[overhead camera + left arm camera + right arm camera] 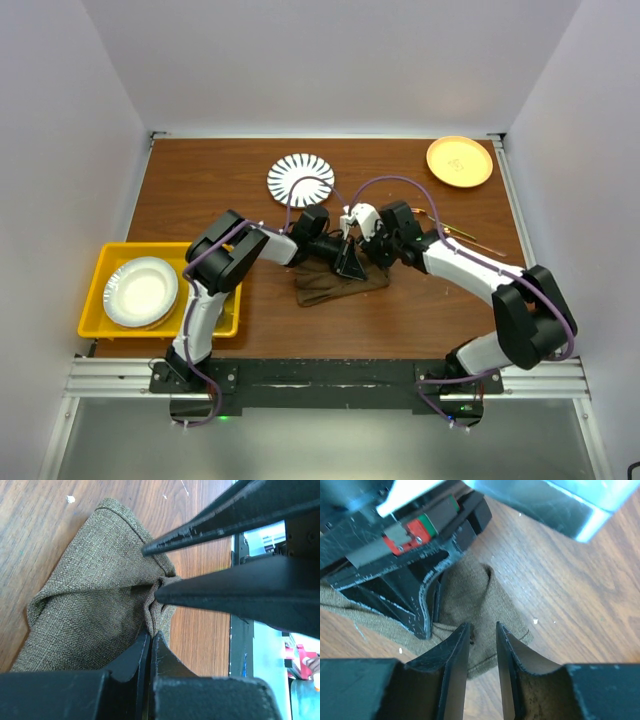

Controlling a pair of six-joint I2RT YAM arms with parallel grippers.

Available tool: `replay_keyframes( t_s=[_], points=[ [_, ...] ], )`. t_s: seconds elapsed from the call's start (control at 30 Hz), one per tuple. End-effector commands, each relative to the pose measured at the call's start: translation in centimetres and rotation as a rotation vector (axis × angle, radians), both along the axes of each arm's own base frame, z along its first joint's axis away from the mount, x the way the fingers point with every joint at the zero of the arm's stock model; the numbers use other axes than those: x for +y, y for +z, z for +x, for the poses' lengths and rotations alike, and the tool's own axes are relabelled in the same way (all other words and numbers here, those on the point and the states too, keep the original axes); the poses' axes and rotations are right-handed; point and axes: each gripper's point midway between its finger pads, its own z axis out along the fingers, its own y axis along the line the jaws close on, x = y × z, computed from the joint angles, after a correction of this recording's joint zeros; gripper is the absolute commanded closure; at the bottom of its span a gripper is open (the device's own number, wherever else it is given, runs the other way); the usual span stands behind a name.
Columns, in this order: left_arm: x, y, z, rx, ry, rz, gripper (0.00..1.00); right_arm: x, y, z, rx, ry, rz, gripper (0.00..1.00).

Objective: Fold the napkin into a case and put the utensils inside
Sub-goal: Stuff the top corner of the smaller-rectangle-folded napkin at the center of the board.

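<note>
The olive-brown napkin point(335, 285) lies crumpled and partly folded on the wooden table, in front of both arms. My left gripper point(349, 264) is shut on a raised fold of the napkin point(90, 590), pinching it at the tips point(151, 634). My right gripper point(368, 247) is open with a narrow gap point(482, 630), its tips just above the napkin point(470, 587) next to the left gripper's fingers point(412, 605). Its fingers point(225, 522) straddle the same fold. The utensils point(468, 237) lie on the table behind the right arm, thin and copper-toned. No case shape shows.
A striped plate point(300, 178) sits behind the napkin. An orange plate point(459, 161) is at the back right. A yellow tray point(100, 270) with a white plate point(140, 291) stands at the left edge.
</note>
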Motion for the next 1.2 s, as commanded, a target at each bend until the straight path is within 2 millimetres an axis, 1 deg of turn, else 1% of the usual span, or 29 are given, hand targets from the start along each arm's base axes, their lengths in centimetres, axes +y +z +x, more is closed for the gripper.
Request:
replay_keyframes(
  t_s=[0.0,0.13,0.3,0.4,0.5,0.57,0.63,0.67,0.77,0.93,1.17],
  points=[
    [0.8,-1.7,-0.2,0.033,0.018,0.035,1.00,0.2,-0.3,1.1,-0.049,-0.045,-0.032,0.68],
    [0.8,-1.7,0.1,0.034,0.022,0.032,1.00,0.8,-0.8,1.0,-0.044,-0.040,-0.052,0.68],
    [0.9,-1.8,0.1,0.039,0.022,0.033,1.00,0.6,-1.4,1.0,-0.055,-0.053,-0.100,0.68],
    [0.8,-1.9,0.0,0.040,0.022,0.035,1.00,0.1,-1.7,1.2,-0.069,-0.083,-0.131,0.69],
    [0.9,-1.8,0.1,0.042,0.024,0.034,1.00,-0.3,-1.8,1.5,-0.074,-0.105,-0.151,0.75],
    [0.8,-1.9,0.1,0.044,0.022,0.034,1.00,-0.3,-2.0,1.4,-0.058,-0.105,-0.163,0.86],
    [0.9,-1.9,0.2,0.047,0.026,0.037,1.00,-0.1,-1.7,1.7,-0.060,-0.112,-0.160,0.94],
    [0.9,-2.0,0.2,0.048,0.025,0.038,1.00,0.0,-1.5,1.8,-0.058,-0.113,-0.155,1.00],
    [1.0,-2.0,0.3,0.050,0.029,0.041,1.00,0.3,-0.5,2.1,-0.072,-0.114,-0.137,1.00],
    [1.0,-1.5,0.3,0.054,0.033,0.033,1.00,0.6,1.0,1.9,-0.086,-0.086,-0.110,1.00],
    [1.3,-1.6,0.3,0.069,0.048,0.037,1.00,0.3,1.1,1.5,-0.101,-0.041,-0.128,1.00]
  ],
)
